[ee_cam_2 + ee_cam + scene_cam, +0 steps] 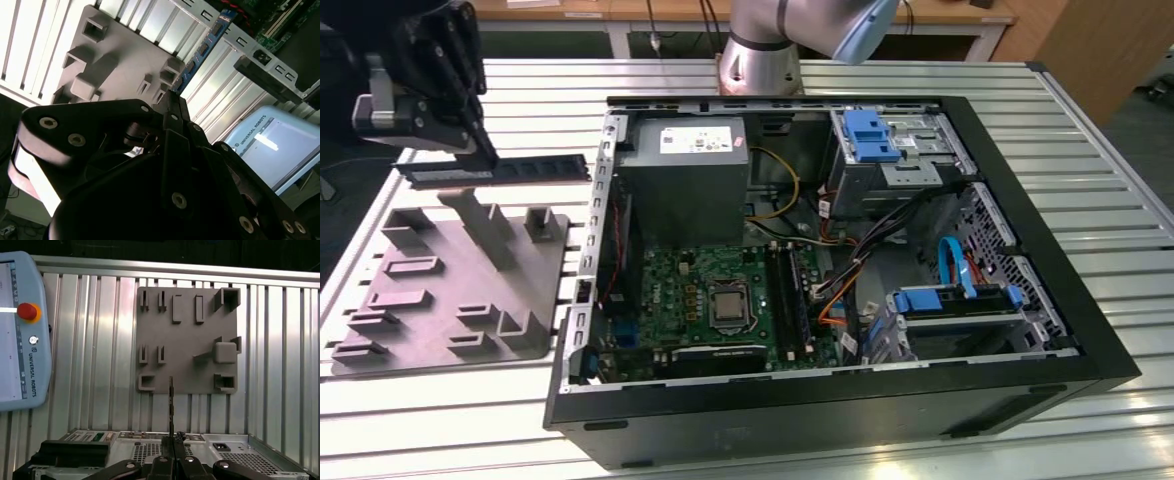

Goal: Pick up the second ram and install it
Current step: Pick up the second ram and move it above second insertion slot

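A grey plastic block with upright slotted posts (440,290) lies flat on the ribbed aluminium desk (1121,440), just beside an open black computer case (854,405). Inside the case sit a green motherboard (707,290) and a grey metal power-supply box (683,185). A pale handheld control tablet with a red button (20,340) lies on the desk too.

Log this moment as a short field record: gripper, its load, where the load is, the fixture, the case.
gripper: shut on the second ram, gripping it near the middle
ram pose: long axis roughly level, on edge
ram location: outside the computer case, over the far side of the grey fixture block
fixture block: flat on the slatted table, at the exterior view's left of the case
case: side open, motherboard exposed
install: not yet done
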Available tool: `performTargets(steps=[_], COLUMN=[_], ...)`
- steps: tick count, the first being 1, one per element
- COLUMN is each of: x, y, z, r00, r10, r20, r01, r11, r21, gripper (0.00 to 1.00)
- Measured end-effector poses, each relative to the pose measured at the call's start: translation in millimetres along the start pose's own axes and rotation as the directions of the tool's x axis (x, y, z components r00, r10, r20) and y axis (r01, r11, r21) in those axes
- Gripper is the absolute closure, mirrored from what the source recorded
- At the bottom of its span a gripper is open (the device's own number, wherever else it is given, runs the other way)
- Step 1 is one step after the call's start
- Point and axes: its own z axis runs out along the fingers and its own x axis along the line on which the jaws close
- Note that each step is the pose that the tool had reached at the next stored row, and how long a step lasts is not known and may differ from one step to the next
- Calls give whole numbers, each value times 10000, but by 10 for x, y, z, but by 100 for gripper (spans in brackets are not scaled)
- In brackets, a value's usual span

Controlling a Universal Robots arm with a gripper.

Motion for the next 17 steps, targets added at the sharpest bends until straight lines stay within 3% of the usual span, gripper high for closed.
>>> performTargets(steps=[17], x=[15], y=[-566], z=[-23], r00=[10000], r10=[0], r20=[0], r01=[0], r11=[10000], r21=[-2], gripper=[89])
